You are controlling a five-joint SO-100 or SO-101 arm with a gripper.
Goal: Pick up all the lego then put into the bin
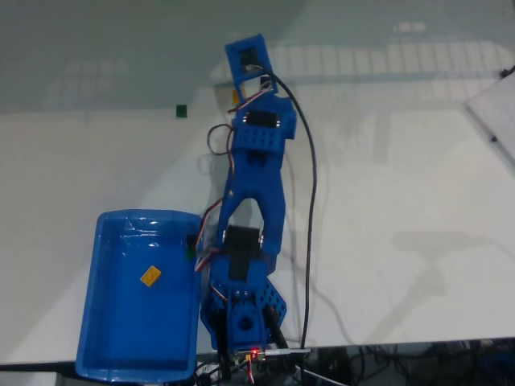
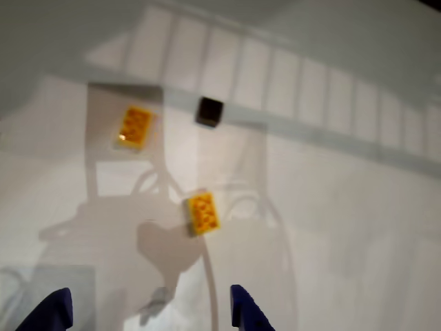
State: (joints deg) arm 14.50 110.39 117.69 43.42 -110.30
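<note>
blue bin [image 1: 113, 338], one yellow lego [image 1: 150, 277] inside

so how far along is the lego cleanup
Done: one yellow brick lies in the blue bin. In hand: nothing; the open gripper hovers over the table. Left: two yellow bricks and a black one in the wrist view, plus a green brick farther out.

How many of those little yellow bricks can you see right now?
3. One yellow brick lies in the blue bin. Two more lie on the white table in the wrist view: one at upper left, one near the middle. The arm may hide others.
</note>
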